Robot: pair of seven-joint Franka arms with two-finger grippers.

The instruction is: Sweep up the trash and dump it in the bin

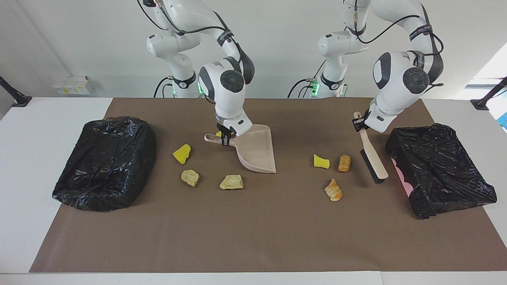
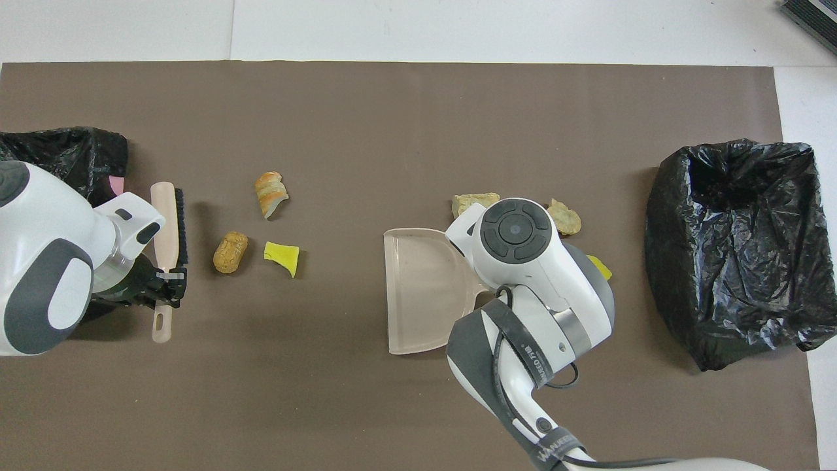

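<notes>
My left gripper (image 1: 359, 123) (image 2: 167, 277) is shut on the handle of a beige brush (image 1: 373, 160) (image 2: 168, 219). The brush's black bristles point down, low over the mat, between a brown lump of trash (image 1: 345, 162) (image 2: 230, 251) and the bin (image 1: 439, 170) at the left arm's end. A yellow chunk (image 1: 321, 162) (image 2: 285, 256) and an orange piece (image 1: 333, 190) (image 2: 271, 193) lie close by. My right gripper (image 1: 225, 139) is shut on the handle of a beige dustpan (image 1: 257, 152) (image 2: 422, 288) on the mat. Two tan lumps (image 1: 231, 182) (image 1: 190, 177) and a yellow chunk (image 1: 182, 153) lie beside it.
A second black-bagged bin (image 1: 105, 162) (image 2: 732, 248) sits at the right arm's end of the brown mat (image 1: 253, 237). A small yellow bit (image 1: 218, 134) shows just at the dustpan's handle, nearer to the robots. In the overhead view the right arm hides its own gripper.
</notes>
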